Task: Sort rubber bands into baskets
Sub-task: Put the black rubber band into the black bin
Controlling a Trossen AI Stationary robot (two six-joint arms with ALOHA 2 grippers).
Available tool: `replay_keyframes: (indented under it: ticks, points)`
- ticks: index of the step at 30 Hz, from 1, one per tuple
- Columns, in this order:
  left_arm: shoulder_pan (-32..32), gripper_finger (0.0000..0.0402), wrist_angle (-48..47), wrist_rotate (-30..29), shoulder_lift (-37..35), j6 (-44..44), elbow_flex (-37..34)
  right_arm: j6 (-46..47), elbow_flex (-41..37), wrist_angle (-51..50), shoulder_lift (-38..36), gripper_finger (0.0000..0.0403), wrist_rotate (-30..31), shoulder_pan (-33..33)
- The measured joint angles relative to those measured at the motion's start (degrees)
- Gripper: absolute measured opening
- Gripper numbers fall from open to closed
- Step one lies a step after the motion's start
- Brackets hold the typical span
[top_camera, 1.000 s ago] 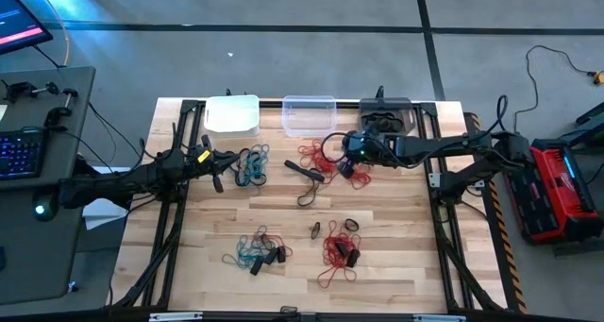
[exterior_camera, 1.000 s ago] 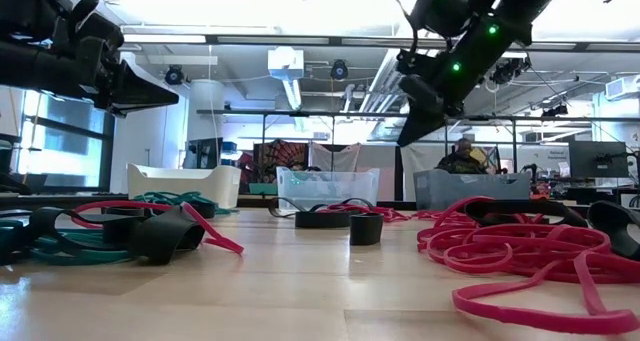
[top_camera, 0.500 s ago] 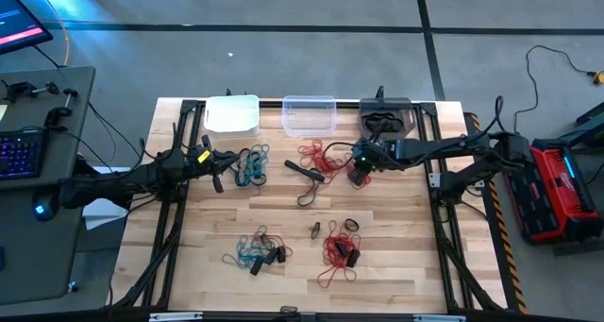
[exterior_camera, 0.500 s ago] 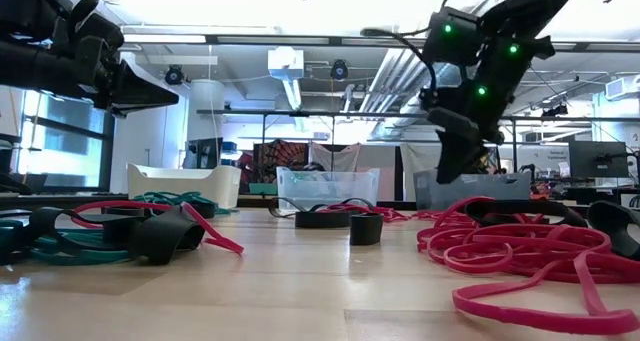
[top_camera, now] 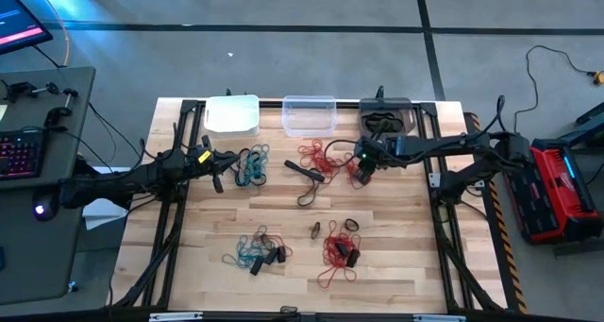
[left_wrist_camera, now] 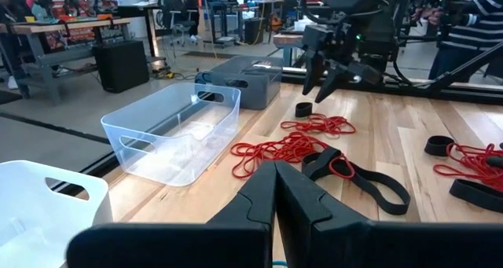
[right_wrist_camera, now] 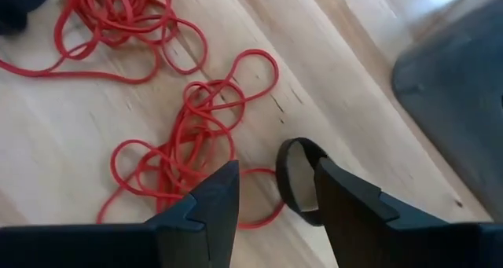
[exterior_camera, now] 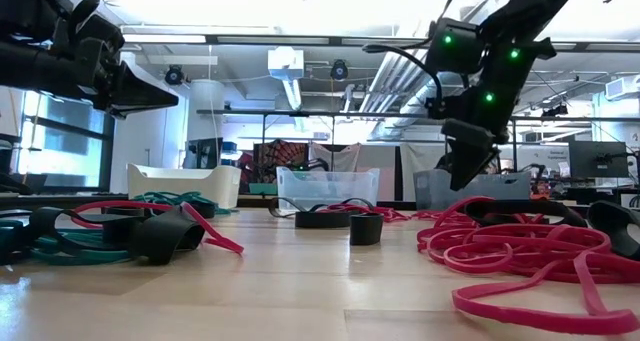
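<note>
Rubber bands lie in bunches on the wooden table: red ones [top_camera: 316, 156] and a small black loop [right_wrist_camera: 299, 181] near the middle, teal ones [top_camera: 250, 166] by the left arm, and mixed bunches [top_camera: 338, 249] nearer the front. The white basket [top_camera: 232, 114], clear basket [top_camera: 310, 114] and dark grey basket [top_camera: 385, 117] stand along the far edge. My right gripper [right_wrist_camera: 275, 170] hangs open above the small black loop, pointing steeply down, one finger on each side of it and not touching it. My left gripper [left_wrist_camera: 275, 191] is shut on nothing, level above the teal bunch.
A long black strap-like band [top_camera: 304, 173] lies between the red bunch and the teal bunch. Black frame rails [top_camera: 444, 199] run along both table sides. Bare wood shows in the middle [top_camera: 396, 237] and along the right front.
My right gripper has sunk toward the table and shifted a little toward the right edge, tipping from a shallow slant to point steeply down. Its fingers, together a second ago, have opened. My left arm has kept still.
</note>
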Motion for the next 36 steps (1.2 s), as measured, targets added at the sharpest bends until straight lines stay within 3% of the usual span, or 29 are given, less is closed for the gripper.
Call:
replay_keyframes:
  ticks: [21,32,36]
  points:
    - [0.00,0.0000,-0.16,-0.02,0.01,0.00,0.00,-5.78,0.04,1.62,0.25,0.0156,-2.89,-4.67]
    - [0.00,0.0000,-0.33,0.00,0.00,1.46,0.00,-9.73,0.07,3.43,7.59,0.0154,-5.33,-6.87]
    - [0.00,0.0000,-0.44,0.00,0.00,1.51,0.00,-9.82,0.07,3.72,8.54,0.0130,-6.16,-6.89]
